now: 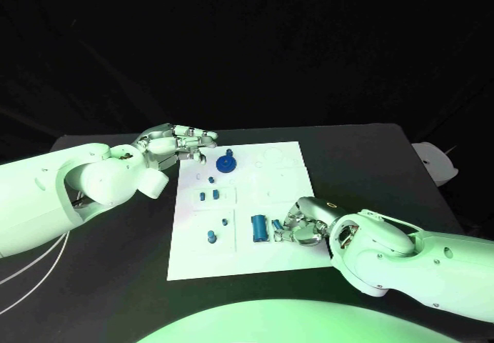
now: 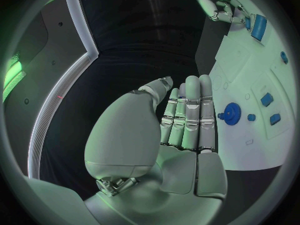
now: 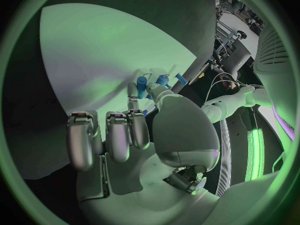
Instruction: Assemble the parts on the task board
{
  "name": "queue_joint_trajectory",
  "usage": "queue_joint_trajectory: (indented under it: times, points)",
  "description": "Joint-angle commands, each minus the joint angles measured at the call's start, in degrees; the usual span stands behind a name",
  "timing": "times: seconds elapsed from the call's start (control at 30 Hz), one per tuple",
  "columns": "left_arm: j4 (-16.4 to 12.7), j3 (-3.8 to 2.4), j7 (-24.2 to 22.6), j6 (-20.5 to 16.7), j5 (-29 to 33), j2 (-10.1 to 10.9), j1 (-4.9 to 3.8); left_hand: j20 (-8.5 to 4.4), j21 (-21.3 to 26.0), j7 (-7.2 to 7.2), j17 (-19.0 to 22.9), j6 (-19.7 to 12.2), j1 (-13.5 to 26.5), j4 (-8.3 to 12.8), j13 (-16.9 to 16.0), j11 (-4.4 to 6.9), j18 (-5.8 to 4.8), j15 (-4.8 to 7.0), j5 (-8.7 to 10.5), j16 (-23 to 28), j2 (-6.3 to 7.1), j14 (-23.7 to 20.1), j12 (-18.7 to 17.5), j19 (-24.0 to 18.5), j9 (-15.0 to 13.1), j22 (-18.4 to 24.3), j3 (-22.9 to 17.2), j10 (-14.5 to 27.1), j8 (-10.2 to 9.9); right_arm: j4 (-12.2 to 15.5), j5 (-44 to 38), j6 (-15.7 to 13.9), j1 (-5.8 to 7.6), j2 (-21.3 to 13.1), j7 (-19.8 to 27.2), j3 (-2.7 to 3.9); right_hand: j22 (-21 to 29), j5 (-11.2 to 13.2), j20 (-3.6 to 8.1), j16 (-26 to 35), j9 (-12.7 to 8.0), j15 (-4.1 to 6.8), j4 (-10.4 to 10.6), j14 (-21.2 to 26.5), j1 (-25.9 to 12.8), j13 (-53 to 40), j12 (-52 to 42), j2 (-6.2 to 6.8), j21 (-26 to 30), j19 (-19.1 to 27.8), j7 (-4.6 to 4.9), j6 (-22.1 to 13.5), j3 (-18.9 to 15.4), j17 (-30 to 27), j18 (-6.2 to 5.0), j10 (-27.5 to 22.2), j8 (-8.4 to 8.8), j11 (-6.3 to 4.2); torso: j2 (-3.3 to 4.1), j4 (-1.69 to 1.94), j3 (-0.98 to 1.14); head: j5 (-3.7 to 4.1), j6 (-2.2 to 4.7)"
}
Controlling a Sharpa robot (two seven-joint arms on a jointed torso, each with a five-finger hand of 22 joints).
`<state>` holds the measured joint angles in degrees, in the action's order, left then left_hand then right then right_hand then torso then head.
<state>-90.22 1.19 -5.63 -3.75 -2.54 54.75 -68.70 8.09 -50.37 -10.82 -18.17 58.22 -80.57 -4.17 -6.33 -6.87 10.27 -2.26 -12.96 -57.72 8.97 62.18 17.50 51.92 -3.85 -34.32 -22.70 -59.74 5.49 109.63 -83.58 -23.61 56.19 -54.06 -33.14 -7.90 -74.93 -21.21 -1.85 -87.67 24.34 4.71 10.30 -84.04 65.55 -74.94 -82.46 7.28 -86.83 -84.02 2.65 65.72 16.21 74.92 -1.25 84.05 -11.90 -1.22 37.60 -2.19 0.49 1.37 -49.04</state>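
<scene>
The white task board (image 1: 288,161) lies in the middle of the black table. A blue gear (image 1: 225,168) (image 2: 232,113) sits near its far left, with small blue parts (image 1: 210,194) (image 2: 267,99) in pockets below it. A larger blue cylinder (image 1: 258,227) (image 2: 258,27) lies near the front. My right hand (image 1: 305,226) (image 2: 215,5) (image 3: 134,130) hovers over the board beside the cylinder, thumb and a fingertip pinching a small blue peg (image 1: 276,226) (image 3: 142,87). My left hand (image 1: 175,140) (image 2: 184,120) hovers at the board's far left corner, fingers straight, holding nothing.
Two more small blue parts (image 1: 211,236) sit at the board's front left. A white object (image 1: 440,163) lies at the table's right edge. Bare black table surrounds the board on all sides.
</scene>
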Motion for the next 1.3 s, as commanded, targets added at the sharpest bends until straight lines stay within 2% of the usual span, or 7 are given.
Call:
queue_joint_trajectory:
  times: [0.03, 0.2, 0.43, 0.57, 1.07, 1.3]
  points:
    - [-0.11, -0.02, -0.02, 1.33, 0.17, -0.06, -0.03, -0.13, 0.38, 0.05, -0.01, -0.53, -0.11, 0.00, 0.05, 0.02, 0.29, -0.27, 0.19, -0.08, -0.29, -0.21, 0.19, 0.35, -0.06, 0.05, -0.38, 0.27, 0.09, -0.11, 0.14, 2.35, -0.11, 0.14, -0.56, -0.07, -14.13, 0.18, 0.41, -0.28, -0.04, 0.21, 0.56, -5.11, -0.89, -10.71, -0.21, -0.17, 0.20, -4.84, 0.10, 0.47, -0.18, 10.93, 0.53, 3.13, 0.13, -0.23, 0.00, -0.01, 0.01, -0.04, 0.00]
    - [-0.05, -0.02, 0.06, 1.36, 0.15, -0.05, -0.03, -0.12, 0.42, 0.01, 0.00, -0.63, -0.11, 0.02, 0.07, -0.01, 0.28, -0.29, 0.20, -0.07, -0.25, -0.25, 0.20, 0.36, -0.05, 0.08, -0.38, 0.38, 0.06, -0.20, 0.14, 2.35, -0.11, 0.17, -0.58, -0.07, -14.12, 1.01, 0.37, -0.28, 0.04, 0.11, 2.85, -5.11, -3.74, -10.78, -0.31, -0.32, 0.24, -4.83, 0.21, 0.66, -1.72, 10.94, 0.52, 3.18, 0.03, -0.10, 0.02, 0.00, 0.00, 0.03, -0.02]
    - [0.11, -0.02, 0.30, 1.38, 0.01, 0.01, -0.03, -0.12, 0.43, 0.01, 0.00, -0.65, -0.13, 0.03, 0.07, -0.02, 0.28, -0.30, 0.19, -0.06, -0.26, -0.25, 0.21, 0.37, -0.05, 0.09, -0.39, 0.41, 0.06, 0.02, 0.14, 1.73, -0.11, 0.19, -0.48, -0.07, -14.11, -3.00, 0.42, -0.27, 0.26, 0.23, 5.13, -5.10, -5.97, -10.80, -0.31, -0.12, 0.25, -4.82, 0.08, 0.67, -6.37, 10.94, 0.52, 3.18, -0.08, -0.21, 0.02, 0.00, 0.03, 0.05, 0.00]
    - [0.13, -0.02, 0.73, 1.72, -0.32, 0.04, -0.03, -0.12, 0.46, -0.01, 0.01, -0.72, -0.19, 0.06, 0.09, -0.04, 0.28, -0.30, 0.19, -0.05, -0.26, -0.28, 0.21, 0.38, -0.04, 0.11, -0.42, 0.50, 0.05, 0.32, 0.18, 1.05, -0.11, 0.18, -0.40, -0.07, -14.12, -3.01, 0.45, -0.28, 0.34, 0.22, 5.80, -5.11, -6.34, -10.82, -0.31, -0.22, 0.23, -4.83, 0.06, 0.64, -8.11, 10.96, 0.53, 3.18, -0.10, -0.23, 0.04, -0.01, 0.02, 0.23, 0.18]
    - [0.10, -0.02, 1.06, 1.89, -0.50, 0.14, -0.03, -0.12, 0.49, -0.04, 0.02, -0.84, -0.24, 0.10, 0.11, -0.07, 0.28, -0.32, 0.18, -0.02, -0.23, -0.32, 0.20, 0.39, -0.02, 0.13, -0.43, 0.64, 0.02, 0.87, 0.22, -0.43, -0.11, -0.08, -0.28, -0.07, -14.12, -2.62, 0.46, -0.31, 0.43, 0.23, 6.28, -5.12, -7.02, -10.82, -0.31, -0.66, 0.22, -4.84, 0.03, 0.61, -10.04, 11.02, 0.53, 3.18, -0.13, -0.24, 0.04, -0.01, 0.03, 0.24, 0.12]
    - [0.10, -0.02, 1.17, 1.94, -0.51, 0.19, -0.03, -0.11, 0.52, -0.07, 0.03, -0.90, -0.23, 0.10, 0.12, -0.10, 0.27, -0.34, 0.19, 0.00, -0.22, -0.35, 0.20, 0.39, -0.02, 0.15, -0.43, 0.71, 0.00, 1.21, -0.19, -0.12, -0.11, -0.63, -0.11, -0.07, -14.14, -3.35, 0.49, -0.33, 0.52, 0.28, 5.85, -5.13, -6.00, -10.85, -0.34, -1.58, 0.15, -4.86, -0.05, 0.65, -10.71, 11.07, 0.54, 3.20, -0.20, -0.31, -0.01, -0.01, 0.01, 0.21, 0.08]
